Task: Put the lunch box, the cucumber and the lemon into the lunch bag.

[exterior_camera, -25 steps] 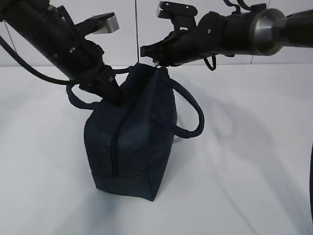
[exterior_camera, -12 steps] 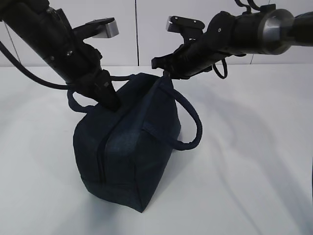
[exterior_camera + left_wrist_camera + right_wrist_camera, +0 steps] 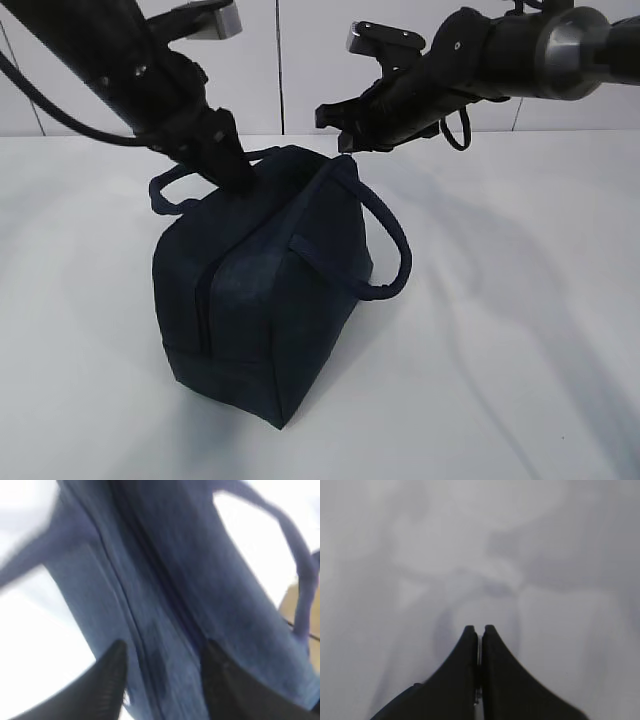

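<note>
L fingers (image 3: 162, 652) parted over bag (image 3: 260, 300); R shut.

The exterior view looks slantwise down at the lunch bag (image 3: 265, 290), which the left wrist view shows close up.

Two black arms trailing black cables, silver-capped joint (image 3: 563, 42), tapered black claws.
</note>
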Controlling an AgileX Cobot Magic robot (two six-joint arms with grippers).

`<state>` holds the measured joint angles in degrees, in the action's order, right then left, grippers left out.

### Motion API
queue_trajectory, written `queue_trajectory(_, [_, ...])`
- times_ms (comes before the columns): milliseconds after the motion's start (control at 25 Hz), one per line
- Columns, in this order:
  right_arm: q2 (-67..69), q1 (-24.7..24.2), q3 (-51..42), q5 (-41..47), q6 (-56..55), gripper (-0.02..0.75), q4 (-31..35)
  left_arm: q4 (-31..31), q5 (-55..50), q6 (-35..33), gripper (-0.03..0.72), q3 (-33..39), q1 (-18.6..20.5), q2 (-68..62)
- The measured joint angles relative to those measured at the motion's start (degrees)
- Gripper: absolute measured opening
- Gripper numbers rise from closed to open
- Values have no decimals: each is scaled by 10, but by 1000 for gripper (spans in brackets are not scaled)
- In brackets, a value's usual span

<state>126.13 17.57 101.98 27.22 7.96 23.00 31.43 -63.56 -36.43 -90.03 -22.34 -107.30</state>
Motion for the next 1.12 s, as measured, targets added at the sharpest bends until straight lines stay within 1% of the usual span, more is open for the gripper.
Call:
queue_trajectory(80, [0,0,5,4,0,0,-1,0,12,2,371,-18,0,0])
queue_trajectory(200, [0,0,15,13,0,0,-1,0,29,3,393,-44,0,0])
queue_trajectory(520, [0,0,25,22,1,0,-1,14,29,12,397,-124,0,-73])
queue_trajectory(680, [0,0,26,26,6,0,5,30,24,14,382,-144,0,-113])
queue_trajectory(720, [0,0,26,26,7,0,8,32,24,15,365,-146,0,-120])
queue_trajectory(760, [0,0,26,26,7,0,11,32,24,15,330,-145,0,-126])
queue_trajectory(840, [0,0,26,27,7,0,13,31,24,15,226,-145,0,-133])
queue_trajectory(920, [0,0,26,27,8,0,14,31,24,17,90,-146,0,-135])
queue_trajectory(960, [0,0,26,27,8,0,16,31,24,17,53,-147,0,-135])
queue_trajectory(1040, [0,0,26,27,9,0,18,31,24,17,30,-148,0,-135])
queue_trajectory(1120, [0,0,26,28,10,0,18,31,21,17,27,-153,0,-135])
